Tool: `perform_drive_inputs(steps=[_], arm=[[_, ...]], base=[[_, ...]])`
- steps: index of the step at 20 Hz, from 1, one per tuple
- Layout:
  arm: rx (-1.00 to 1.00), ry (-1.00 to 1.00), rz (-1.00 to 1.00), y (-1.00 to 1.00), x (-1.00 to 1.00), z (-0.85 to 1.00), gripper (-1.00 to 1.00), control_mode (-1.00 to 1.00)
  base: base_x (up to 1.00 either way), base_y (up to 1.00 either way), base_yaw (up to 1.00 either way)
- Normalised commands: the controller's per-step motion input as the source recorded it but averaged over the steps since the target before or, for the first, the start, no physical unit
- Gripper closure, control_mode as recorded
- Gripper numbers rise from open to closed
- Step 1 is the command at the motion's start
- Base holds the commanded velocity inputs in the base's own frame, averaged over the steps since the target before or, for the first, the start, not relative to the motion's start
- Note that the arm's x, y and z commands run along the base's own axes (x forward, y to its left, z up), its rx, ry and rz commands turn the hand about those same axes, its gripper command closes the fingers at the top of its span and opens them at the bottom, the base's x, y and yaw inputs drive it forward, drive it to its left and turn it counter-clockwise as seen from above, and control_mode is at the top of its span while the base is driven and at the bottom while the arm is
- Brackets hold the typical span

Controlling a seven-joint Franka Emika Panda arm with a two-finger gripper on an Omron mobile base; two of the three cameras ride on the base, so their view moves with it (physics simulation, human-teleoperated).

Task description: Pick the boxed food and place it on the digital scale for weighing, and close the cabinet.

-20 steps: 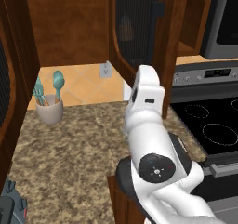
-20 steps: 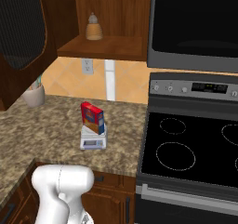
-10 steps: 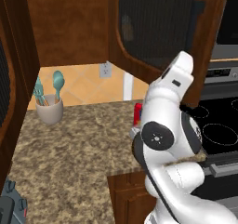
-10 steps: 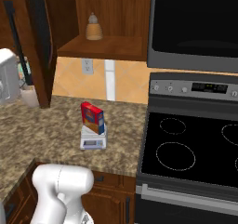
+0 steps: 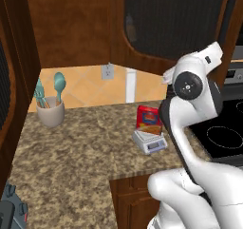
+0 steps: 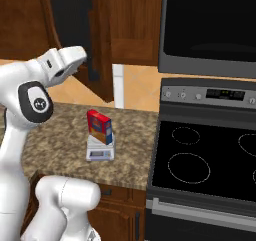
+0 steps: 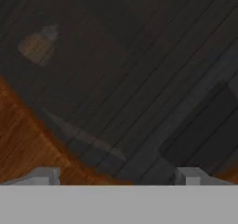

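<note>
Speckled granite counter (image 5: 80, 152) ran beside one black stove (image 6: 210, 160). One boxed food (image 5: 148, 119) carton stood upright on one digital scale (image 5: 150, 141), so weighing looked satisfied. One cabinet door (image 5: 175, 26) hung partly open at twelve o'clock above the carton, with its dark bar handle (image 5: 228, 21) toward two o'clock. The gripper (image 7: 116, 176) was raised against the mesh panel, fingers (image 7: 46, 175) spread wide and holding nothing. Judgement: closing the door was the step in hand; a flat, steady push near the handle edge should swing it shut without slipping. One utensil cup (image 5: 50, 111) held two teal utensils at nine o'clock.
</note>
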Motion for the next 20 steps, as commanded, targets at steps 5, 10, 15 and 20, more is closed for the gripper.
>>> perform_drive_inputs(steps=[5,10,15,20], arm=[[0.33,-0.06,0.04,-0.59,0.95,0.00,-1.00,-1.00],[0.22,-0.09,0.01,-0.21,1.00,-0.03,-1.00,-1.00],[0.19,-0.16,0.03,-0.09,1.00,-0.20,-1.00,-1.00],[0.17,-0.12,0.02,-0.07,0.97,-0.09,-1.00,-1.00]], base=[[0.00,0.00,0.00],[0.00,0.00,0.00],[0.00,0.00,0.00],[0.00,0.00,0.00]])
